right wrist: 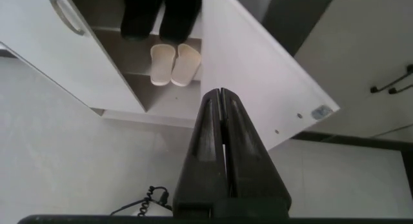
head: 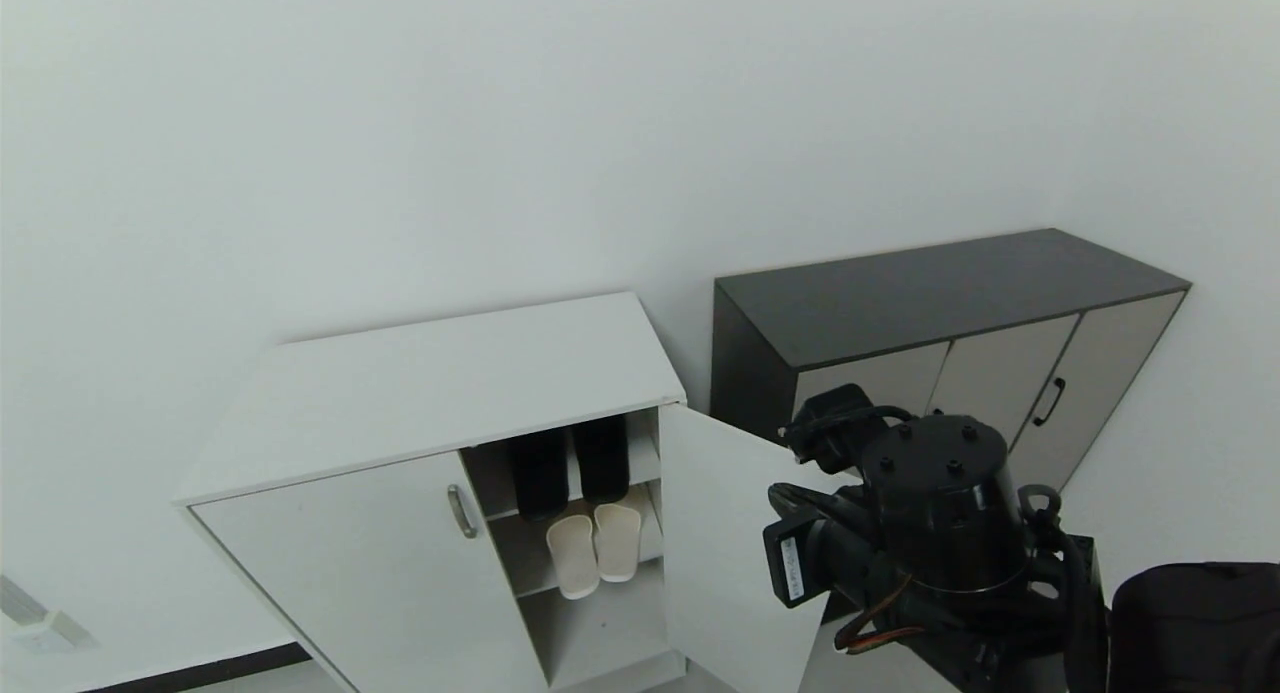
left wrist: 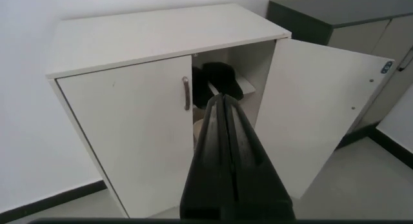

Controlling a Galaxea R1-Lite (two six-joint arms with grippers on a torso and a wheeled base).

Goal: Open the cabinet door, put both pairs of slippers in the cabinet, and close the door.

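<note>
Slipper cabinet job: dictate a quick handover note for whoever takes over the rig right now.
Left hand: shut, empty, in front of the white cabinet.
Right hand: shut, empty, by the open right door.
Black slippers lie on the upper shelf, cream slippers on the shelf below.
Done: door opened, both pairs inside.
Left: close the right door.

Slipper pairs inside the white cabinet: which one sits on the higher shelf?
The black pair of slippers, on the upper shelf; the cream pair lies one shelf lower, directly beneath.
</note>
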